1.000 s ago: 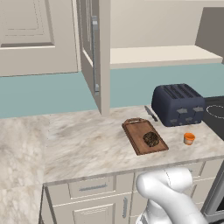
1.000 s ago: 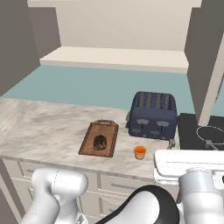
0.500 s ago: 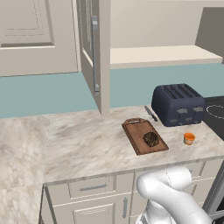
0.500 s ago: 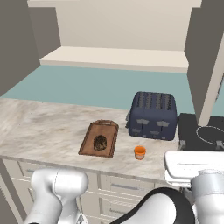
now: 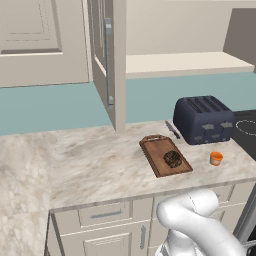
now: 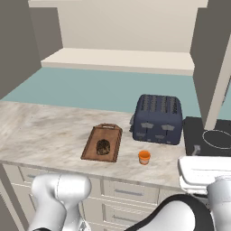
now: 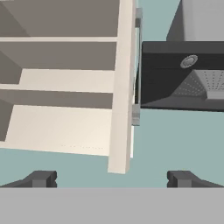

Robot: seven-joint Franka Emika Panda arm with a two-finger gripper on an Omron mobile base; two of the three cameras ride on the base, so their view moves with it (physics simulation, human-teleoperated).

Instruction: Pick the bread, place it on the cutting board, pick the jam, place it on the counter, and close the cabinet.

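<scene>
The bread [image 5: 173, 159] sat on the cutting board [image 5: 159, 149], toward the end away from its handle. The board lay flat on the counter [image 5: 95, 165] in front of the open cabinet [image 5: 180, 64]. The jam [image 5: 216, 158] stood upright on the counter, to the right of the board and apart from it, just in front of the dark toaster [image 5: 204, 119]. A knife [image 5: 172, 129] lay between the board's handle end and the toaster. A black cooktop [image 6: 215, 139] sat right of the toaster.

One cabinet door [image 5: 106, 60] stood swung out edge-on, with its grey bar handle [image 5: 108, 62] showing. The cream shelf inside looked bare.

In the hand view the gripper [image 7: 112, 178] was spread wide, nothing between its fingertips [image 7: 42, 178]. It faced the edge of an open cabinet door [image 7: 123, 87], with shelves to one side and a dark hood-like appliance [image 7: 183, 76] on the other.
</scene>
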